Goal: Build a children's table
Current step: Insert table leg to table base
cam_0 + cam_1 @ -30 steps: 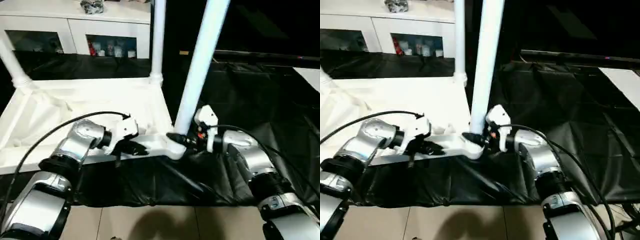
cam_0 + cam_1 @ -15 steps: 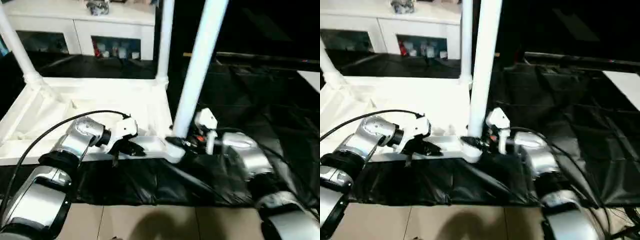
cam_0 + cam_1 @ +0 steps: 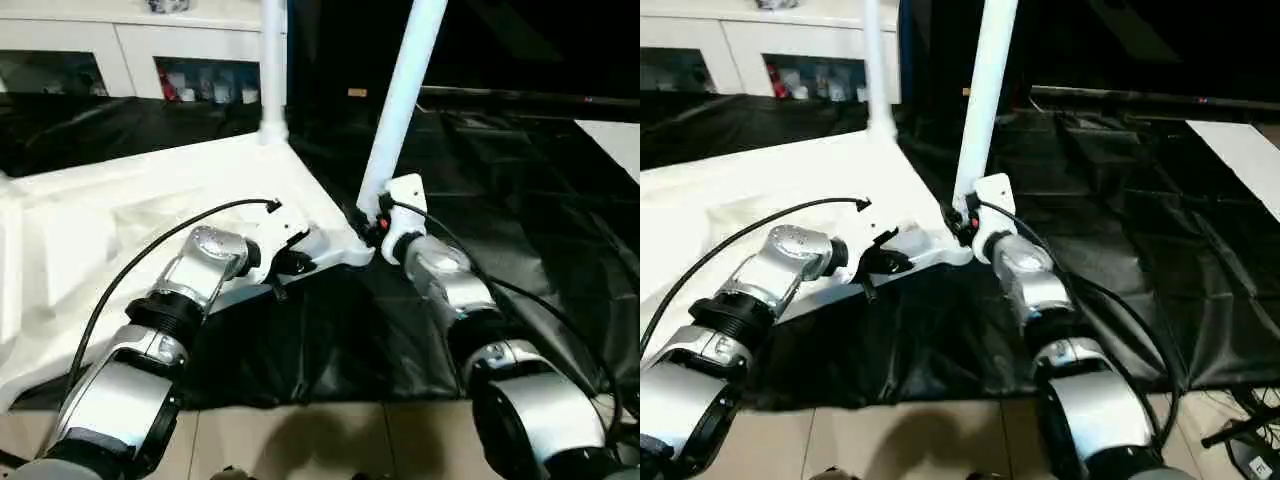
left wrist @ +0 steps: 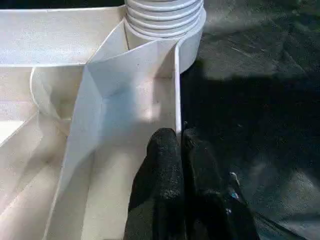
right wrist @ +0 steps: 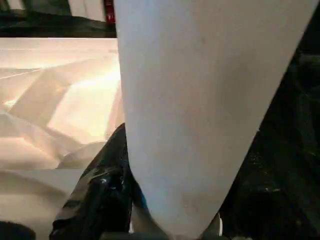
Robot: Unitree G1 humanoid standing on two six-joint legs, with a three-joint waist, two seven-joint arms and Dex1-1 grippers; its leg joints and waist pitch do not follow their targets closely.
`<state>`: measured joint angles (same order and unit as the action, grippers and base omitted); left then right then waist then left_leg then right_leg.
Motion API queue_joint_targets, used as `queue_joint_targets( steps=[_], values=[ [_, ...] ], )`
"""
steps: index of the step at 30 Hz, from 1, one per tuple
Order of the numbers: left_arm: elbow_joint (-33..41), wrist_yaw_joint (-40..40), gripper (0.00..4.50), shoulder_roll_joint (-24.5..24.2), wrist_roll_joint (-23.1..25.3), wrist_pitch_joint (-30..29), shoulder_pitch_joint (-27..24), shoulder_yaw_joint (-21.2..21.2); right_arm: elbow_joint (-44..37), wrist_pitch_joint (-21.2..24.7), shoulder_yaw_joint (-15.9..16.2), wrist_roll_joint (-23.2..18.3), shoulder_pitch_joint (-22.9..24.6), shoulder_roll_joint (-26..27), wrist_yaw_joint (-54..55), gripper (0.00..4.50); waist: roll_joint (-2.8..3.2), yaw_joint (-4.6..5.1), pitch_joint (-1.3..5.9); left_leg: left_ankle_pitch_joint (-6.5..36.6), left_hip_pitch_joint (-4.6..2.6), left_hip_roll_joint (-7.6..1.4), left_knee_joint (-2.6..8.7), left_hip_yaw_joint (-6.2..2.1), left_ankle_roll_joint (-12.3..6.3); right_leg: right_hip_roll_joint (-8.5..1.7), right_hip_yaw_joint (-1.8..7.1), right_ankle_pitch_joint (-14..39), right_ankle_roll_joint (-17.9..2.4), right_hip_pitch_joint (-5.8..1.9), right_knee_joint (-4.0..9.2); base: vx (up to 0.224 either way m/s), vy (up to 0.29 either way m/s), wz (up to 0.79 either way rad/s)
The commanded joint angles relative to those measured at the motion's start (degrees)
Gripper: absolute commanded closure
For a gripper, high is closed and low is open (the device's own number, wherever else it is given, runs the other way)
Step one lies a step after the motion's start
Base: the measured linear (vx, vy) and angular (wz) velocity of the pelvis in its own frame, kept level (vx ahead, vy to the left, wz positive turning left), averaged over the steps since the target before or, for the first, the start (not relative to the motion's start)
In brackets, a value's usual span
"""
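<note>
**Ops:** where's the table sitting?

**Me:** I've got the tabletop (image 3: 150,200) upside down on black sheeting (image 3: 500,180), ribbed underside facing up. White moulded plastic, thin raised ribs forming shallow compartments, rounded socket at the near corner (image 3: 352,252). That corner overhangs the crinkled black cover.

**Ops:** legs?

**Me:** I see two upright. Near leg (image 3: 400,95) is a smooth white tapered tube standing in the near corner socket, leaning slightly to the right. Far leg (image 3: 272,60) stands in the far corner socket, roughly vertical. In the left wrist view I see a stack of ring-like ridges (image 4: 162,15) where a tube meets its socket.

**Ops:** left gripper?

**Me:** left gripper (image 4: 180,145) is pinched on the thin rim wall of the tabletop, just beside the near corner socket. Black fingers (image 4: 162,165) sit one each side of the wall, pressed almost together with only the plastic edge between them. Finger pads look soft and matte.

**Ops:** right gripper?

**Me:** right gripper (image 3: 366,226) is at the base of the near leg, right above the socket. In the right wrist view one black finger (image 5: 107,170) lies against the side of the tube. The jaws are closed.

**Ops:** background?

**Me:** white cabinet (image 3: 130,60) with glass doors behind the sheeting, small items inside too blurred to identify. Pale tiled floor (image 3: 300,440) at the near edge
</note>
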<state>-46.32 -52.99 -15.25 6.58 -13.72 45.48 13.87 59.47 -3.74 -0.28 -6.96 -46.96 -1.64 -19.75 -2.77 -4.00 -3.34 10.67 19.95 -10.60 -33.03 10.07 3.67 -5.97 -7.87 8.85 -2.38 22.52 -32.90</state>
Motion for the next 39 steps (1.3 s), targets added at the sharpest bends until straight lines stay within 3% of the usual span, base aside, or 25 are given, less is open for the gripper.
queue_joint_targets(
  steps=[1,2,4,10,12,14,21,24,27,33,39],
  values=[
    [4.05,-0.03,4.50,1.33,-0.26,0.69,0.72,0.34,6.01,3.69,1.82,1.56,2.55,2.85,-0.13,2.62,1.00,-0.36,3.82,14.69,-0.05,-3.14,4.54,-1.04,1.04,-4.55,4.48,13.45,-10.80,-2.47,3.05,0.065,-0.031,0.03],
    [4.54,-0.14,4.50,1.03,-0.22,0.40,0.35,0.45,6.37,3.04,2.58,2.43,2.21,3.05,0.34,2.62,0.97,-0.58,3.96,11.99,0.25,-3.19,4.45,-1.01,0.16,-4.55,4.52,11.38,-11.25,-2.79,2.52,0.000,0.000,0.00],
    [5.49,-0.04,4.50,0.71,-0.15,-0.18,-0.16,0.62,7.05,2.55,2.63,2.73,1.75,3.47,0.11,2.62,1.12,-0.83,3.92,10.89,0.25,-3.32,4.40,-0.83,0.05,-4.60,4.64,11.99,-11.20,-2.85,2.62,0.000,0.000,0.00],
    [6.05,-0.26,4.50,0.16,-0.18,0.04,-0.90,0.91,7.16,-0.15,2.30,3.04,1.20,4.28,-2.05,2.62,0.92,-1.04,3.72,13.70,-0.29,-3.42,4.70,-0.82,1.20,-4.15,4.69,17.84,-9.38,-2.45,3.33,0.000,0.000,0.00],
    [6.35,-0.30,4.50,0.05,-0.35,0.26,-1.19,0.84,7.03,-1.01,2.04,2.85,1.19,4.43,-2.85,2.06,0.77,-0.96,3.76,13.51,-0.24,-3.46,4.70,-0.79,1.19,-4.10,4.75,17.02,-9.55,-2.46,3.18,0.000,0.000,0.00],
    [6.55,-0.44,4.50,-0.03,-0.54,0.65,-1.38,0.76,7.04,-1.43,1.84,2.74,1.15,4.48,-3.27,2.06,0.82,-0.92,3.82,12.74,-0.20,-3.39,4.62,-0.71,0.82,-4.05,4.80,15.66,-10.00,-2.52,2.98,0.000,0.000,0.00],
    [6.68,-3.91,4.50,-1.49,-1.80,5.71,-2.37,0.41,6.71,-4.09,0.41,1.19,0.73,3.74,-6.90,1.32,0.87,-1.00,4.08,9.41,-0.15,-3.34,4.31,-0.43,-0.70,-3.97,4.87,10.96,-11.49,-2.68,2.40,0.000,0.000,0.00],
    [7.44,-8.50,4.50,-2.95,-2.96,8.89,-3.43,0.76,6.38,-5.06,0.51,1.22,0.60,2.55,-10.11,1.05,1.05,-1.04,4.20,8.51,-0.22,-3.32,4.16,-0.33,-1.29,-3.76,4.87,7.38,-12.84,-2.69,1.87,0.000,0.000,0.00],
    [7.06,-13.61,4.50,-5.08,-3.51,11.35,-4.30,1.63,5.45,-4.81,0.97,1.27,0.77,0.68,-15.66,0.87,1.10,-1.13,4.21,8.95,-0.24,-3.28,4.07,-0.22,-1.60,-3.76,4.88,7.28,-13.26,-2.79,1.82,0.000,0.000,0.00],
    [6.33,-18.82,4.50,-6.86,-3.95,13.20,-4.67,2.19,3.20,-5.48,3.77,2.73,2.61,-2.72,-27.09,0.87,1.41,-1.74,4.04,9.69,-0.21,-3.64,3.96,-0.09,-1.18,-3.70,4.81,8.81,-13.23,-2.72,1.74,0.000,0.000,0.00],
    [5.55,-22.09,4.50,-7.60,-4.40,15.02,-4.64,2.61,0.33,-5.77,5.37,2.37,4.64,-5.16,-36.72,0.87,1.32,-2.59,4.05,10.65,-0.17,-3.63,3.83,-0.12,-1.32,-3.75,4.84,10.87,-12.68,-2.68,1.87,0.000,0.000,0.00]
  ],
)
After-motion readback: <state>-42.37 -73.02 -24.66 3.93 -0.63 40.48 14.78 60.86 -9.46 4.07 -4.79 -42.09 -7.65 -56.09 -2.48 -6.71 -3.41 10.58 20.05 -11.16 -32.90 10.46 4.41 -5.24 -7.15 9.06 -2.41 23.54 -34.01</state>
